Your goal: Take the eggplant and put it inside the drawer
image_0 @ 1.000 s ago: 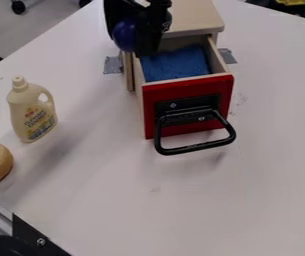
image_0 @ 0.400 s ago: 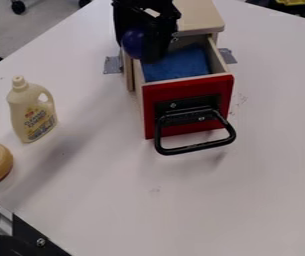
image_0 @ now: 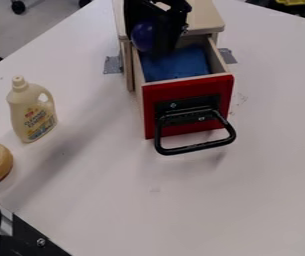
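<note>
Eggplant (image_0: 142,36) and robot arm (image_0: 171,17) shifted rightward in view, dipping slightly, then rising, further across the drawer (image_0: 151,112)

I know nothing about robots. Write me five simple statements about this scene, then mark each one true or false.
1. The drawer is pulled open. True.
2. Blue material lies inside it. True.
3. The eggplant rests on the table. False: the tool holds it up near the cabinet.
4. The bottle is between the doughnut and the drawer. True.
5. The drawer's handle is white. False: it is black.
</note>
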Available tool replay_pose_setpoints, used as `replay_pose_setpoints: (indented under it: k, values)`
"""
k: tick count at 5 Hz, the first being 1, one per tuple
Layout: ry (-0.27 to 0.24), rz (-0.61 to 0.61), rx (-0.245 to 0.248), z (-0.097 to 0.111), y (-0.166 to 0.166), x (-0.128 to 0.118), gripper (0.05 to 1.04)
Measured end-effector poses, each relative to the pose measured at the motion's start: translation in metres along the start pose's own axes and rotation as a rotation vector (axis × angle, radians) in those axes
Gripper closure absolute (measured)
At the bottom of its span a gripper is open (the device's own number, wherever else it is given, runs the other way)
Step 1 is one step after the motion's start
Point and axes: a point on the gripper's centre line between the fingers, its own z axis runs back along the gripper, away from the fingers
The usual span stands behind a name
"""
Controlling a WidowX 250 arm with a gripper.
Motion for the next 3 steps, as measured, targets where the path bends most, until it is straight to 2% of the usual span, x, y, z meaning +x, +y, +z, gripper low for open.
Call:
replay_pose_setpoints:
  k: [1, 2, 3]
  values:
    - [0.017, 0.004, -0.001, 0.001, -0.001, -0.003, 0.077]
    - [-0.04, -0.003, -0.022, 0.023, -0.001, -0.015, 0.083]
    - [-0.013, -0.003, -0.025, 0.052, 0.012, -0.056, 0.083]
